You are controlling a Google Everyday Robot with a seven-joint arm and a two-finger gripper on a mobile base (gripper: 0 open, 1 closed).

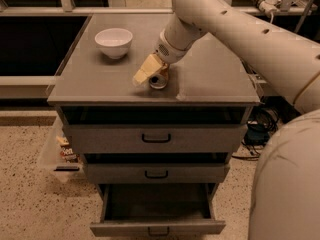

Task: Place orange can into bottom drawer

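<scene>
Camera view looks down on one grey cabinet [210, 84] with three drawers, one white bowl [114, 41], one orange can [159, 81] and one pale robot arm [240, 31] ending in one gripper [147, 72]. The top drawer [156, 138] and the middle drawer [156, 173] are pushed in. The bottom drawer [157, 228], the narrowest, is pulled out toward the viewer, at 6 o'clock from the can.

The can lies on its side on the cabinet top near the front edge, about midway across, with the bowl well apart at 10 o'clock from it. The arm reaches in from 2 o'clock, and its tan gripper slants down toward 8 o'clock, low over the cabinet top. The can sits against the gripper's underside, at about 4 o'clock from the tan tip, partly covered by it. How far the jaws are parted, and whether they hold the can, cannot be told.

A clear plastic bin [52, 154] sits on the speckled floor at 9 o'clock from the drawers.
</scene>
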